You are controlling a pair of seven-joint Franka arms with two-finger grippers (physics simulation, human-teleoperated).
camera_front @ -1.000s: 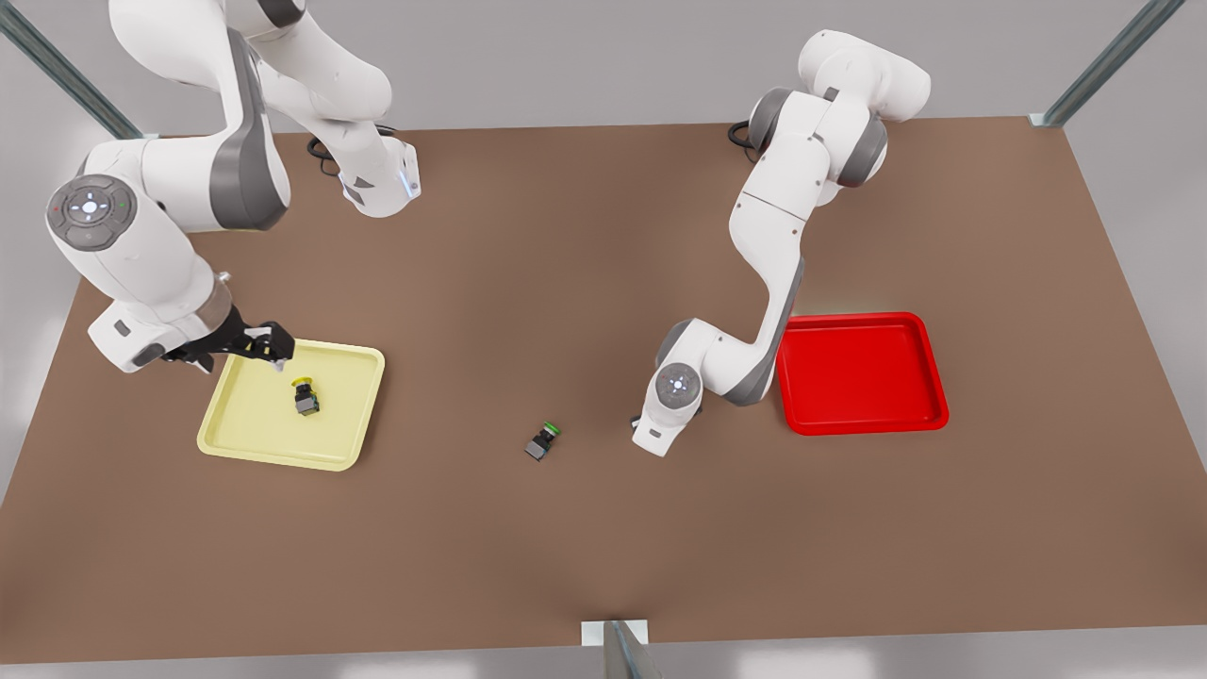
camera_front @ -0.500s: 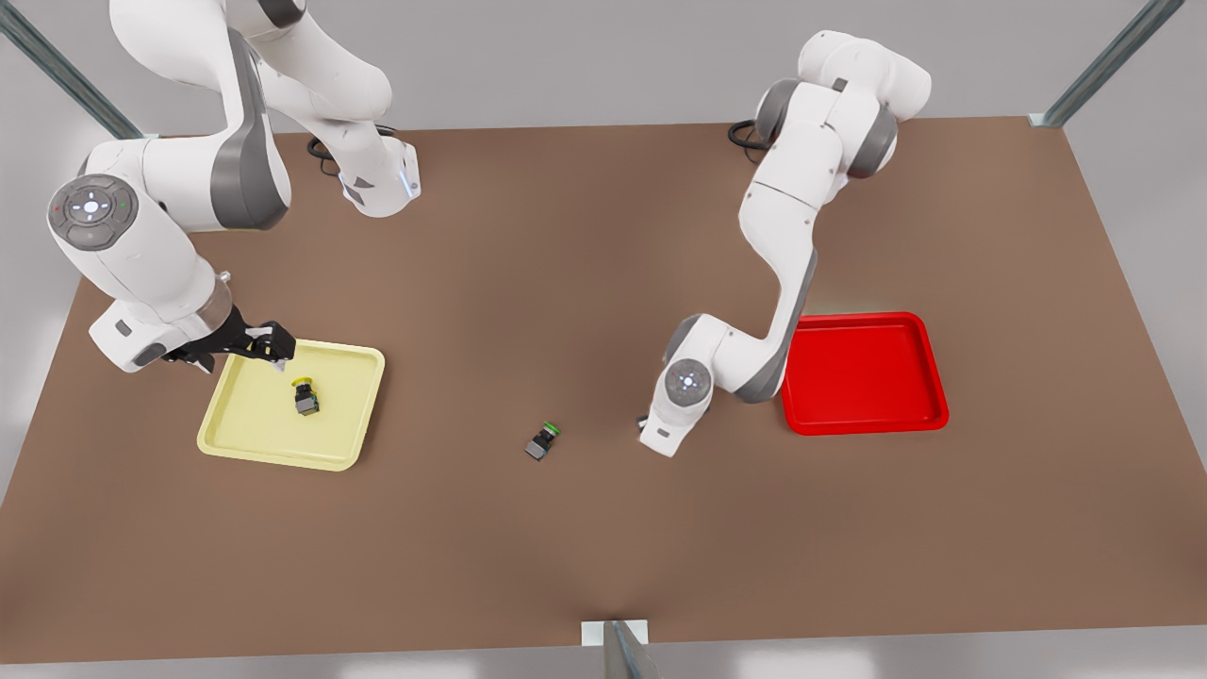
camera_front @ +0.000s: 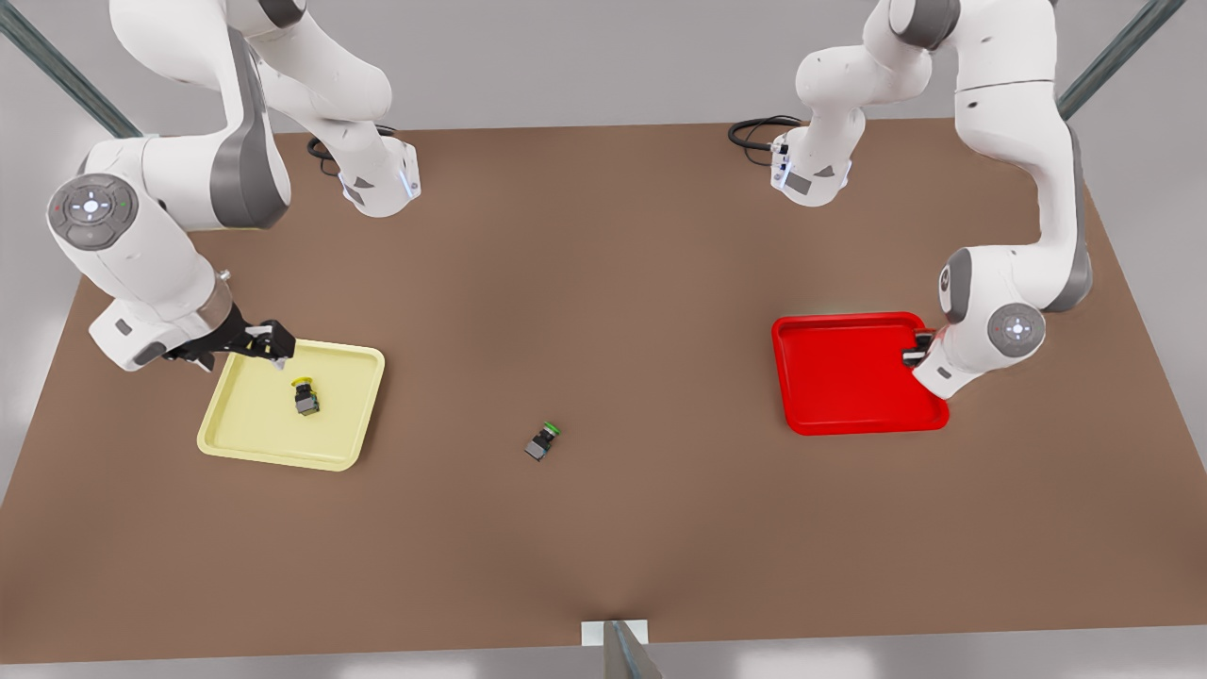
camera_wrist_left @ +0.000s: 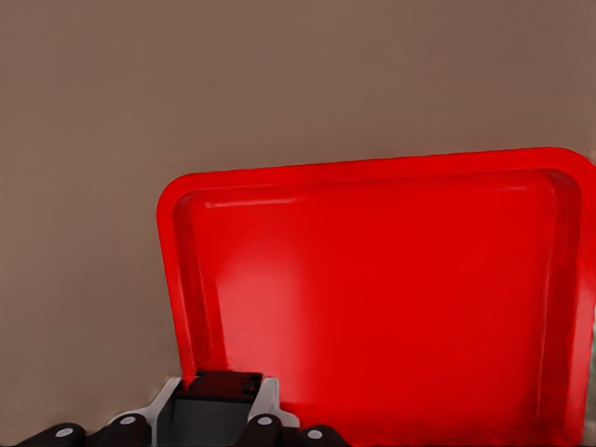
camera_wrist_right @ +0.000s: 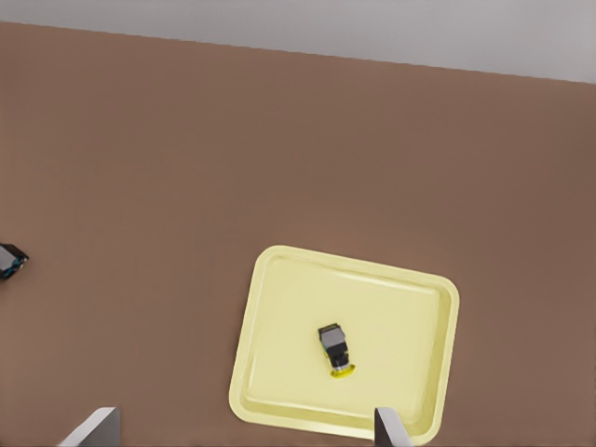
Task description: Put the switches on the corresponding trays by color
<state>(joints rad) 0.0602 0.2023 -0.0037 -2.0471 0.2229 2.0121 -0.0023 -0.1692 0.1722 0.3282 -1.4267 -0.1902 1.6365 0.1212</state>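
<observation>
A green-capped switch (camera_front: 542, 441) is seen lying alone on the bare brown bench (camera_front: 603, 528), between the two trays and well apart from both; nothing stands between it and either tray. Black cables (camera_front: 754, 130) are coiled at the bench's far edge, and a metal post (camera_front: 622, 651) rises at the near edge.

Both trays are shallow, rectangular, smooth plastic with rounded corners and raised rims. The yellow-capped switch (camera_front: 304, 396), a dark boxy body under a round cap, is seen resting inside the pale yellow tray (camera_front: 236, 438), near its middle. The right claw (camera_front: 269, 347) is held released over that tray's rim at about 11 o'clock from the switch, near it but apart, its grey fingertips (camera_wrist_right: 93, 430) spread wide.

The left claw (camera_front: 915, 354) is placed over the red tray (camera_front: 849, 377) at its 3 o'clock rim. A dark boxy body (camera_wrist_left: 222, 386) is gripped between its fingers; a red cap cannot be made out
</observation>
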